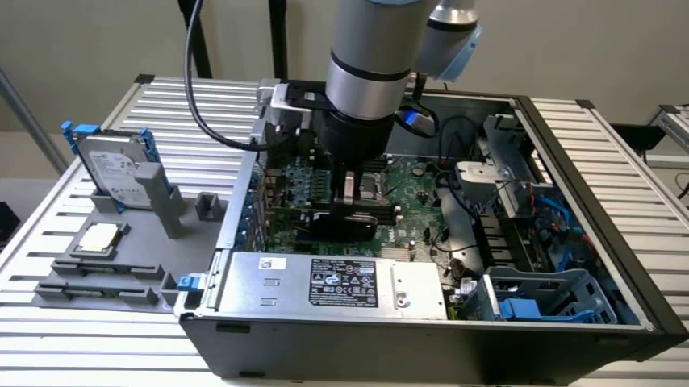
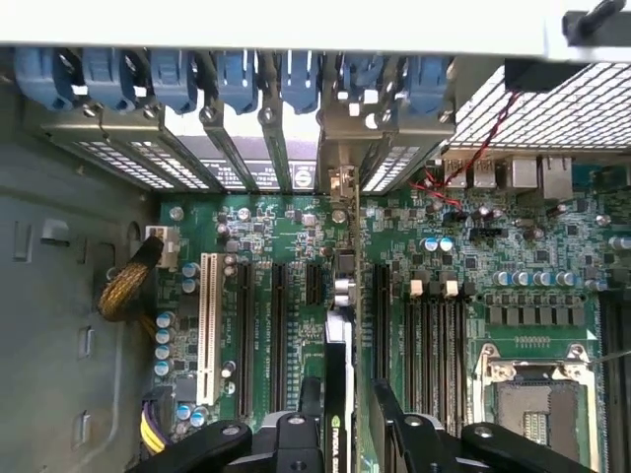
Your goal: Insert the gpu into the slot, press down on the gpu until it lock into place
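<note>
Inside the open computer case (image 1: 603, 201), my gripper (image 1: 351, 208) reaches straight down over the green motherboard (image 1: 415, 193). It is shut on the gpu (image 1: 342, 224), a black card standing on its long edge above the board. In the wrist view the gpu (image 2: 337, 384) appears edge-on between the two black fingers (image 2: 296, 434), and its metal bracket (image 2: 337, 182) meets the row of rear expansion openings. The card hangs low over the board between black connector strips (image 2: 279, 330). The bright blue slot is hidden beneath the card.
A power supply (image 1: 334, 282) lies along the case's near wall and a blue drive cage (image 1: 538, 302) at the exterior view's right. Memory strips (image 2: 434, 335) and the processor socket (image 2: 537, 404) flank the card. Outside the case, a silver hard drive (image 1: 113, 169) stands on a grey fixture.
</note>
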